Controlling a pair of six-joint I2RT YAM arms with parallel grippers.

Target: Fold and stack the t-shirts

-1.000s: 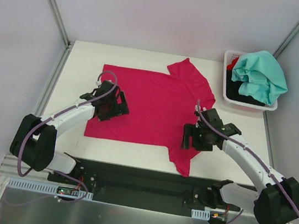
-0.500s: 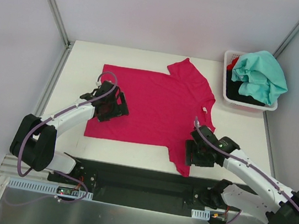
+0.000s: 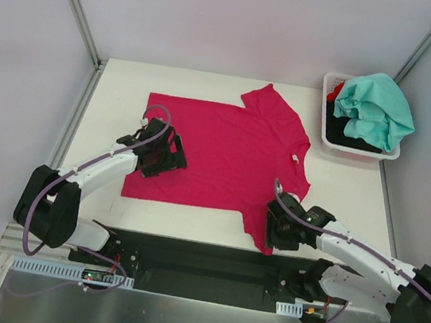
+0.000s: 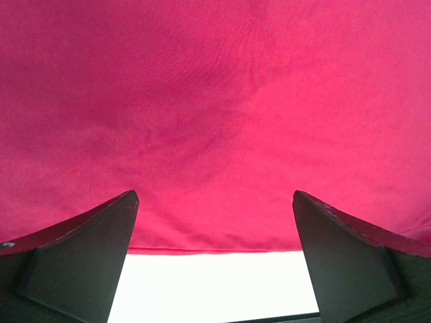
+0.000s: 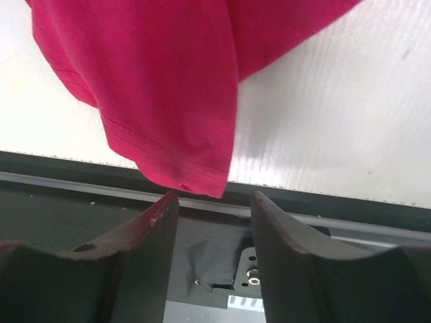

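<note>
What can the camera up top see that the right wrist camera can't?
Only the top camera shows the white basket with the teal shirt piled in it, and the left tool over the pink shirt. Only the right wrist camera shows the stitching along the sleeve hem, close up. Both show the pink shirt, the white table and the right tool at that sleeve's tip.

We log a sleeve of the magenta shirt (image 5: 168, 81) lying over the white counter (image 5: 323, 121) edge. Its hemmed corner sits right at the tips of the right end effector (image 5: 214, 198), fingers apart. Dark rail (image 5: 67, 202) beneath.
</note>
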